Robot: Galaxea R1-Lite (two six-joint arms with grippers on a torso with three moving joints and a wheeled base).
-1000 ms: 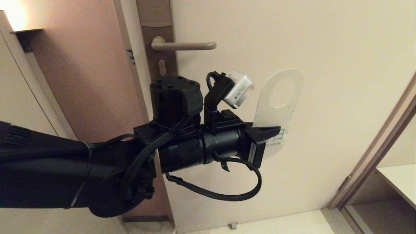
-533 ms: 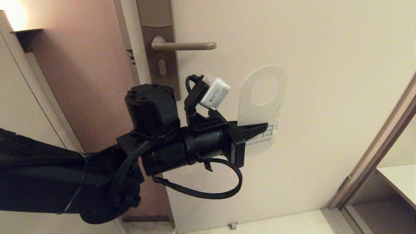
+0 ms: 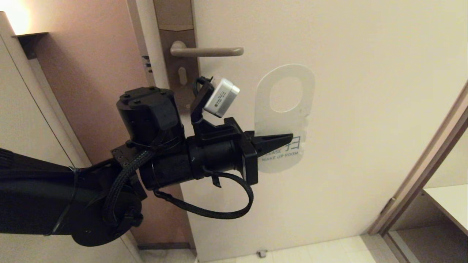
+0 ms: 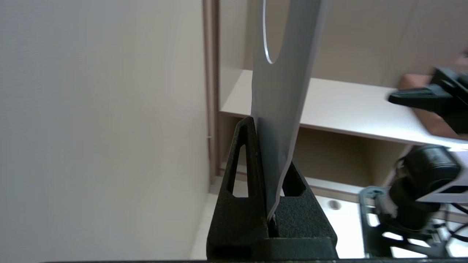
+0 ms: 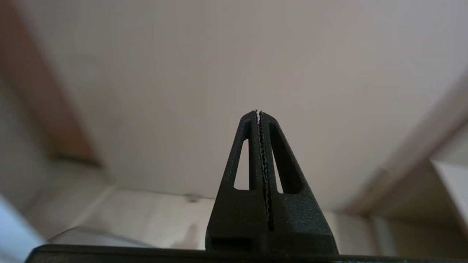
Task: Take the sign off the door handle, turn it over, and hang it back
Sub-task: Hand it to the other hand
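Note:
The sign (image 3: 284,120) hangs upright in the air in front of the door, its white side with teal "MAKE UP ROOM" facing me and its oval hole on top. My left gripper (image 3: 289,138) is shut on its lower half, reaching in from the left. In the left wrist view the sign (image 4: 281,91) stands edge-on, clamped in the left gripper (image 4: 270,153). The door handle (image 3: 208,51) sticks out bare, above and left of the sign. My right gripper (image 5: 258,112) is shut on nothing, low down and pointing at the door; the head view does not show it.
The brown lock plate (image 3: 178,22) runs up the door's left edge, with a small thumb-turn (image 3: 181,75) under the handle. A door frame (image 3: 431,160) and a pale shelf (image 3: 451,204) stand at the right. A wall panel (image 3: 91,84) lies left of the door.
My left arm has carried the sign to the left and slightly up, closer to the handle. The sign went from tilted to nearly upright.

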